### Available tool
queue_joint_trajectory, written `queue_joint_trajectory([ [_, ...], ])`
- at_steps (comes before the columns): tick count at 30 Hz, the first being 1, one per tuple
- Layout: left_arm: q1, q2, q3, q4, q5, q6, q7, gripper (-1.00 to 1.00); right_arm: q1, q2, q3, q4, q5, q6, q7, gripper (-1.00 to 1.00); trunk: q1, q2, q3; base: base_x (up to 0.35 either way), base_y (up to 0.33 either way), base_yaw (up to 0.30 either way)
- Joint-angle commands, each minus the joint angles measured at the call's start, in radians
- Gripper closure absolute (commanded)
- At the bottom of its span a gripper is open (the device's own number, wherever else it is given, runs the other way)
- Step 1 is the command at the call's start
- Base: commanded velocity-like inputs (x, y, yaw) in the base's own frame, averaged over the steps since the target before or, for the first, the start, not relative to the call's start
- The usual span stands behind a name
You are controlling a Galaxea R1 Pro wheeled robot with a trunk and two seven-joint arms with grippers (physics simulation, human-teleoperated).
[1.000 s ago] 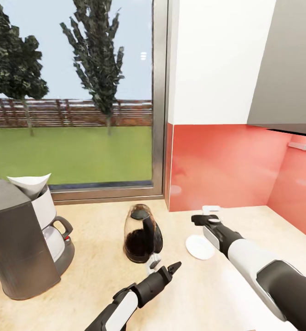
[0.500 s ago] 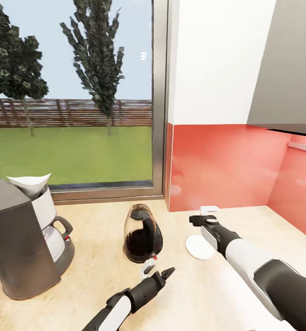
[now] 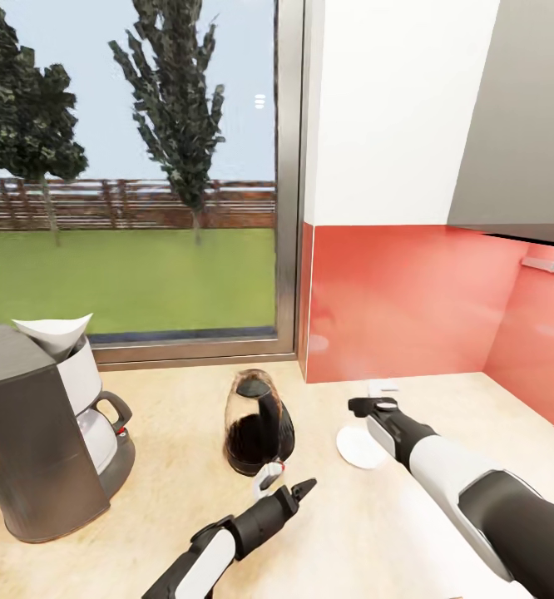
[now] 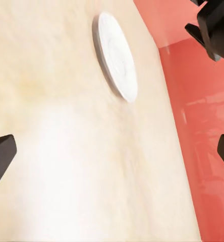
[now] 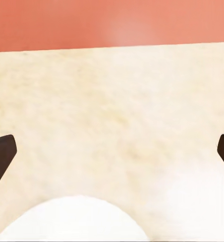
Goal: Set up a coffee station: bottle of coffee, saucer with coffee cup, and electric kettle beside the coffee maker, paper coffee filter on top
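Note:
On the kitchen countertop (image 3: 173,499) the tall grey coffee maker (image 3: 23,441) stands at the left, with a white paper coffee filter (image 3: 56,333) on top. A pale jug with a black handle (image 3: 102,428) sits against its right side. The glass electric kettle (image 3: 259,424) stands mid-counter. My left gripper (image 3: 289,481) is open just in front of it, touching nothing. The white saucer (image 3: 358,448) (image 4: 117,55) (image 5: 71,222) lies bare to the right. My right gripper (image 3: 372,398) hovers open over its far edge. The bottle of coffee and the coffee cup are out of view.
A large window sits behind the counter. A red backsplash (image 3: 402,299) closes the corner at the right. A grey wall cabinet (image 3: 518,116) hangs above, with a rail (image 3: 551,266) under it. Bare worktop stretches between the coffee maker and the kettle.
My left gripper has drawn back a little from the kettle, toward me. The right gripper has dipped slightly over the saucer. The kettle, saucer and coffee maker have stayed put.

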Motion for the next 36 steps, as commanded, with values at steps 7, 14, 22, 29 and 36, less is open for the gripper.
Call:
queue_joint_trajectory([
  [7,0.001,0.0,-0.003,-0.023,0.01,0.024,0.0,-1.0,0.014,-0.001,0.008,0.066,-0.007,0.007,-0.006,-1.0,0.0,-0.001,0.0,0.0,0.0,0.0],
  [14,0.001,0.0,-0.004,-0.026,0.01,0.027,0.0,-1.0,0.05,-0.001,0.008,0.07,-0.009,0.006,-0.006,-1.0,0.0,-0.001,0.0,0.0,0.0,0.0],
  [22,0.001,0.0,-0.005,-0.027,0.01,0.027,0.0,-1.0,0.106,-0.001,0.009,0.071,-0.008,0.006,-0.005,-1.0,0.0,-0.001,0.0,0.0,0.0,0.0],
  [29,0.001,0.0,-0.005,-0.026,0.009,0.027,0.0,-1.0,0.118,0.001,0.009,0.071,-0.007,0.006,-0.005,-1.0,0.0,-0.001,0.0,0.0,0.0,0.0],
  [36,0.001,0.0,-0.003,-0.025,0.008,0.027,0.001,-1.0,0.12,0.007,0.01,0.071,-0.006,0.006,-0.003,-1.0,0.0,-0.001,0.0,0.0,0.0,0.0],
])
